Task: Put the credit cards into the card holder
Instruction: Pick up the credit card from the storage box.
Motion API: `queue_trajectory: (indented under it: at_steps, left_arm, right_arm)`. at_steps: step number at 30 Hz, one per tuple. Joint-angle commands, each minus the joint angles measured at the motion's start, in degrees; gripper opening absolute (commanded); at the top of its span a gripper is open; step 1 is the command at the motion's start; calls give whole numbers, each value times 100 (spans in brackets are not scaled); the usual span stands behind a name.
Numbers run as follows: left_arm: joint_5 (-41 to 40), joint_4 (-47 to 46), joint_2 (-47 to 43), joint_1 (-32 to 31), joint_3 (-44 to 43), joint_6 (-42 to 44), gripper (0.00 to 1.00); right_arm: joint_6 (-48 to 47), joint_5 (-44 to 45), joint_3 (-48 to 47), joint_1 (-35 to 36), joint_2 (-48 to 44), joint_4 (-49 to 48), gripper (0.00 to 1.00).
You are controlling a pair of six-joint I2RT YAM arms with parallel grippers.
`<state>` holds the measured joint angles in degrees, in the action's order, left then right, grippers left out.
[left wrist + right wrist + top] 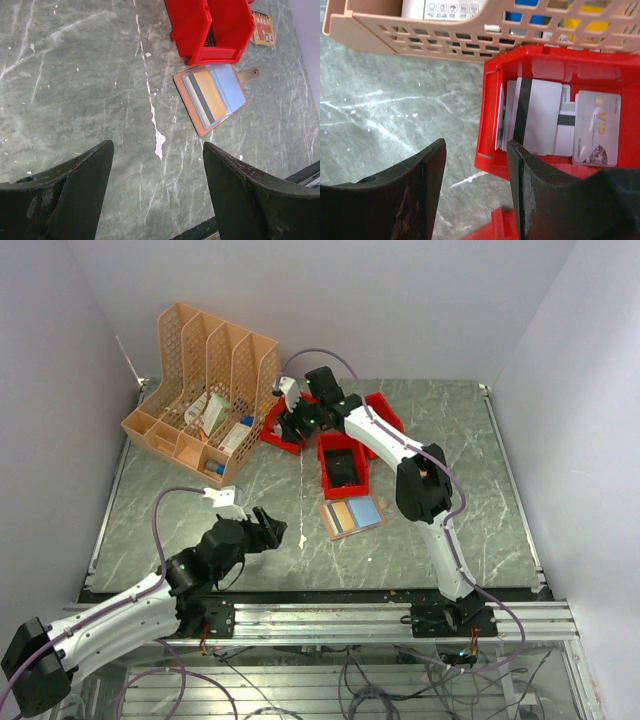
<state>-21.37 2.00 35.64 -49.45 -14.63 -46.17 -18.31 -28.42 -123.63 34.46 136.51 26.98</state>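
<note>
Your left gripper (pixel 157 145) hangs above the bare table (pixel 75 75) with its 2 fingers spread wide and nothing between them. Your right gripper (pixel 476 145) is also open and holds nothing. It is poised over the near wall of a red bin (pixel 489 115), with 1 finger on the table side and the other on the bin side.

That bin holds a loose stack of white cards (pixel 540 120), some showing a black stripe. A silver card marked VIP (pixel 596 127) lies at the far side of the stack. Just left of the bin stands the orange lattice file rack (pixel 420 30). White, blue and yellow items show through its holes, but you cannot tell what they are.

The card holder (pixel 212 97) lies open and flat on the table, well apart from both grippers. It sits just beside the near end of a second red bin (pixel 192 30). On its open face you can see an orange card with a dark stripe (pixel 207 95) and a light blue card (pixel 229 87), side by side and overlapping. You cannot tell whether they are tucked into pockets. Its strap with the snap (pixel 250 74) sticks out at 1 corner.

The second bin has something dark inside that is too dim to make out. A small printed card (pixel 263 29) lies on the table beside it. A third red bin (pixel 388 412) is mostly hidden behind the right arm.
</note>
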Motion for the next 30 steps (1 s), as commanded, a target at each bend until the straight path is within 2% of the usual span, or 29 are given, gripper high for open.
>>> queue_trajectory:
  at_steps: [1, 6, 9, 14, 20, 24, 30]
  left_arm:
    - [-21, -18, -133, 32, -75, -19, 83]
    - [625, -1306, 214, 37, 255, -7, 78]
    - [1013, -2332, 709, 39, 403, -85, 78]
    - [1287, -3673, 1989, 32, 306, -228, 78]
    - [1615, -4486, 3715, 38, -261, -339, 61]
    - [1870, -4748, 4622, 67, -668, -349, 53]
    - [2145, -5171, 5698, 209, -1152, -377, 48]
  right_arm:
    - [-652, -85, -250, -56, -268, 599, 52]
    - [-2109, -963, 550, -390, -1259, 1301, 48]
    - [-3075, -1252, 877, -588, -1729, 1979, 52]
    - [-4322, -835, 889, -852, -1627, 2944, 65]
    - [-5791, -698, 1140, -952, -1281, 3270, 70]
    - [-6322, -764, 842, -1039, -864, 3693, 71]
    - [-5960, -571, 570, -1038, -436, 3618, 75]
